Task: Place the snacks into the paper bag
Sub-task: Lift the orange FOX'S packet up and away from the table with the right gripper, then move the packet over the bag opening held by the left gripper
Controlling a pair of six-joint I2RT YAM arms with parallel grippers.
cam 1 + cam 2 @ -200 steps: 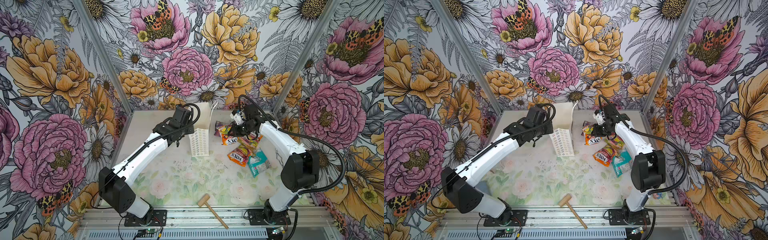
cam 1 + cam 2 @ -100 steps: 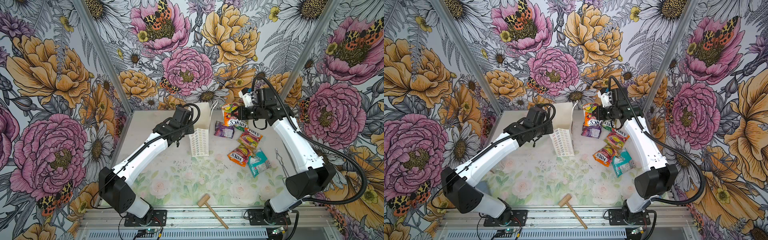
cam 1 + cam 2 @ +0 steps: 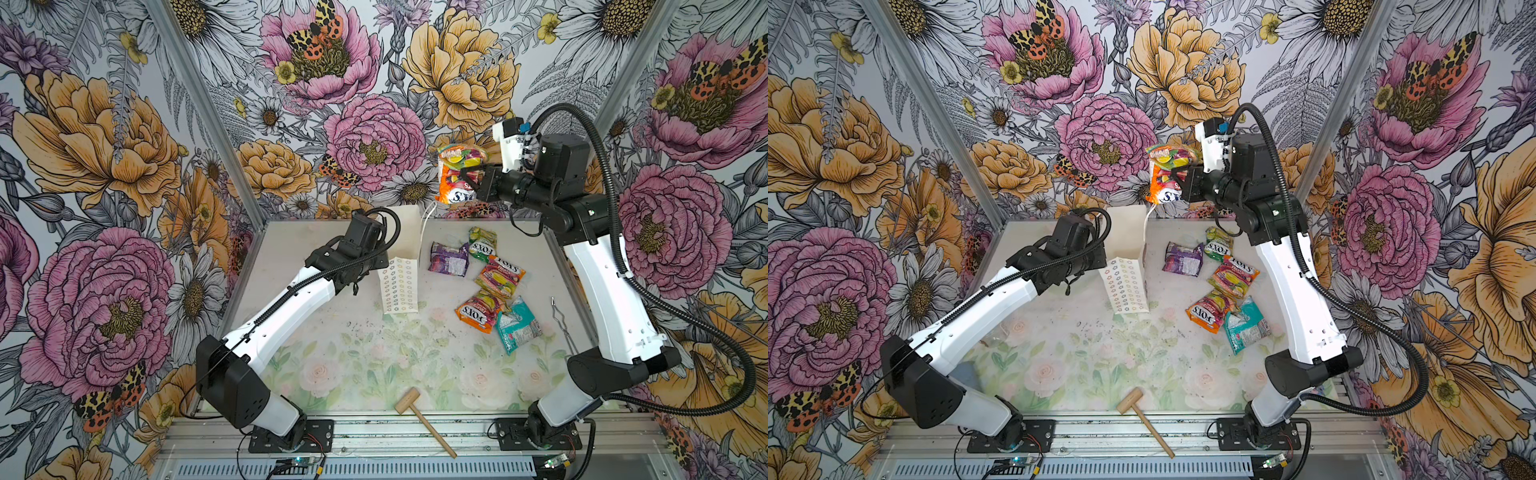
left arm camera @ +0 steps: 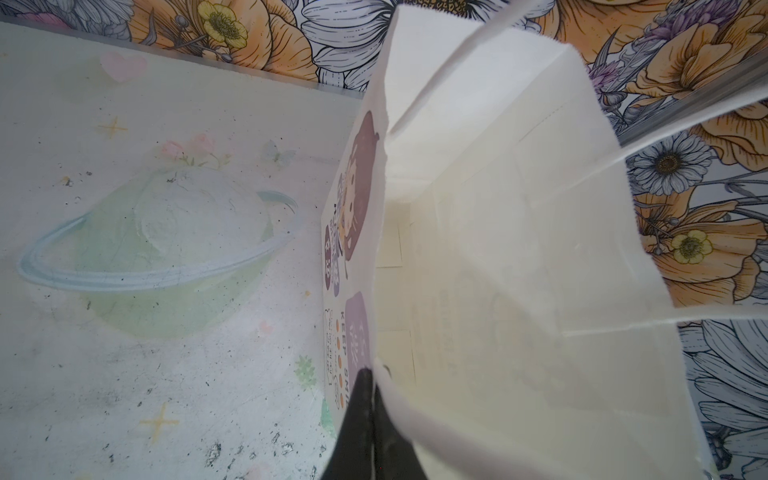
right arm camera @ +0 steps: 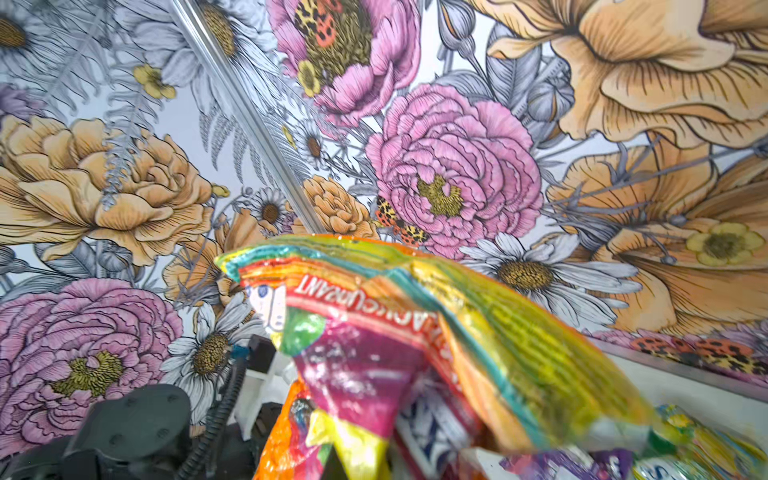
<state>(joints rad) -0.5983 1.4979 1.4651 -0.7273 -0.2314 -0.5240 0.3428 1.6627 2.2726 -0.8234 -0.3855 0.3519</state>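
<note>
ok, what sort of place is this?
Likely a lab robot-teaching booth, not a home: left arm and right arm bolted to an aluminium rail, floral wallpaper walls on three sides, small printed table.

The floral table (image 3: 353,365) bears the paper bag (image 3: 400,286), five snack packets (image 3: 500,277) and a wooden mallet (image 3: 408,405).

I watch through two top views set high above the front edge of the table (image 3: 365,353), looking steeply down; they share almost the whole scene. My left wrist camera sits just behind the left pincer (image 4: 371,388), very near, peering over it into the paper bag (image 4: 519,257). My right wrist camera looks out beyond the right pincer (image 3: 471,179), tilted up at the back wall (image 5: 457,166); the snack packet (image 5: 415,332), right before the lens, blurs.
</note>
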